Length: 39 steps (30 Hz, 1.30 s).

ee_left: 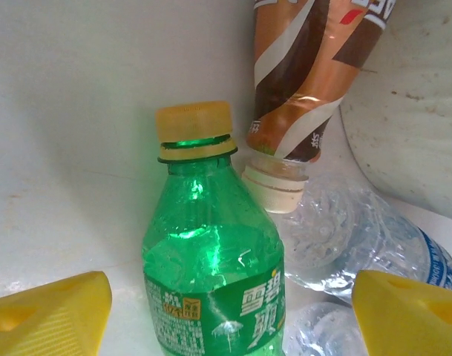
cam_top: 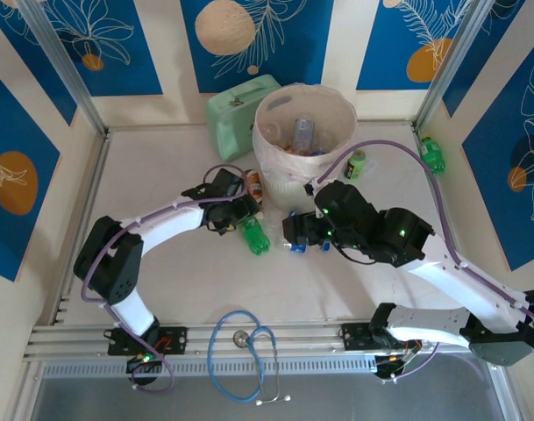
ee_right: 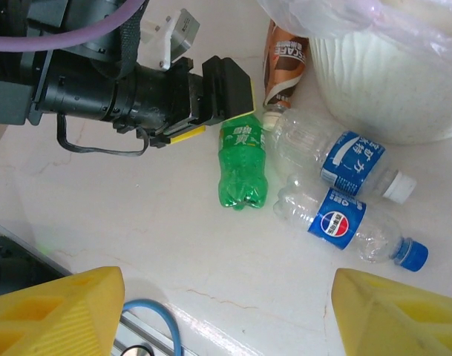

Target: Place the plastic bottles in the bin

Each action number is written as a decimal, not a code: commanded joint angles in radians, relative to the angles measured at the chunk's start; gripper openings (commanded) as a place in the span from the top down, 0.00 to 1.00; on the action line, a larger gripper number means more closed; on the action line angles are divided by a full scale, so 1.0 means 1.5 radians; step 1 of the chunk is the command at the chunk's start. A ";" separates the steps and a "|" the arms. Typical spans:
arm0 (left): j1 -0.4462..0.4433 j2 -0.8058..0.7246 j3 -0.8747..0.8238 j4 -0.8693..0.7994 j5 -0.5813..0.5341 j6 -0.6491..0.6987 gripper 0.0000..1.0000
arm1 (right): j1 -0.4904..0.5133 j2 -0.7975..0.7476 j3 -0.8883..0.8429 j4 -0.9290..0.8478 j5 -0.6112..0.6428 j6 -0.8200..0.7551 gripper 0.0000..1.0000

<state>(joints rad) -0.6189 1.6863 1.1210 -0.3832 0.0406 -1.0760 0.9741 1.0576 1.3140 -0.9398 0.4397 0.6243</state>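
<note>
White counter [cam_top: 161,263], blue-patterned walls. My left hand [ee_left: 233,315] sits at the green bottle [ee_left: 211,267] with fingers apart, one each side of its body. There are gaps on both sides and nothing is clamped. The bottle lies flat, long axis straight ahead of the hand, cap at the far end, so I judge closing takes it across the width. The left hand is nearer. My right hand [ee_right: 211,311] hovers spread wide and empty, clear bottles [ee_right: 337,159] ahead. The bin [cam_top: 271,153] stands beyond the left hand, past a brown-labelled bottle [ee_left: 307,74].

Robot test cell, lab-type: white table [cam_top: 179,281] boxed in by aluminium posts [cam_top: 65,70] and blue leaf-print panels [cam_top: 100,35], arms [cam_top: 442,281] bolted to a slotted rail [cam_top: 275,338].
</note>
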 commanded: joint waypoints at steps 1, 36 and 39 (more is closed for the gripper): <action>-0.012 0.029 0.026 -0.047 -0.027 0.001 0.18 | 0.011 -0.007 -0.012 0.025 0.014 0.032 0.26; -0.037 0.030 0.002 -0.098 -0.068 0.004 0.38 | 0.023 -0.019 -0.059 0.043 -0.008 0.064 0.27; -0.037 -0.015 -0.006 -0.095 -0.061 0.006 0.38 | 0.023 -0.016 -0.064 0.059 -0.034 0.067 0.27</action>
<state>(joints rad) -0.6662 1.7500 1.1225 -0.5110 -0.0471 -1.0725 1.0019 1.0435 1.2304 -0.8806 0.4301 0.7082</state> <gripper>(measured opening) 0.623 0.729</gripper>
